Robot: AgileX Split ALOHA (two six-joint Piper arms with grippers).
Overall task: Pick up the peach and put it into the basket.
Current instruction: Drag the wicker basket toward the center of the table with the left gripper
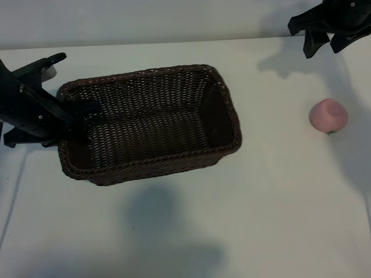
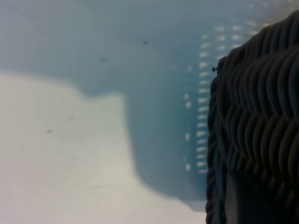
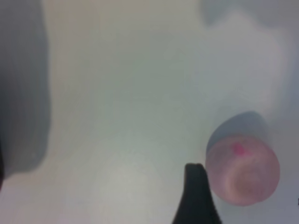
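Observation:
The pale-pink peach (image 1: pixel 328 116) lies on the white table at the right, well away from the basket. The dark-brown wicker basket (image 1: pixel 231 119) stands left of the middle with nothing in it. My right gripper (image 1: pixel 323 49) hangs open above the far right of the table, behind the peach. In the right wrist view the peach (image 3: pixel 243 170) lies just right of one dark finger (image 3: pixel 196 198), in line with the gap between the jaws. My left gripper (image 1: pixel 74 116) straddles the basket's left end wall and is shut on it. The weave (image 2: pixel 261 116) fills one side of the left wrist view.
Bare white table (image 1: pixel 278 202) stretches between the basket and the peach and along the front. The table's far edge meets a pale wall (image 1: pixel 174 23) behind both arms. The left arm's black body (image 1: pixel 26 107) lies over the table's left side.

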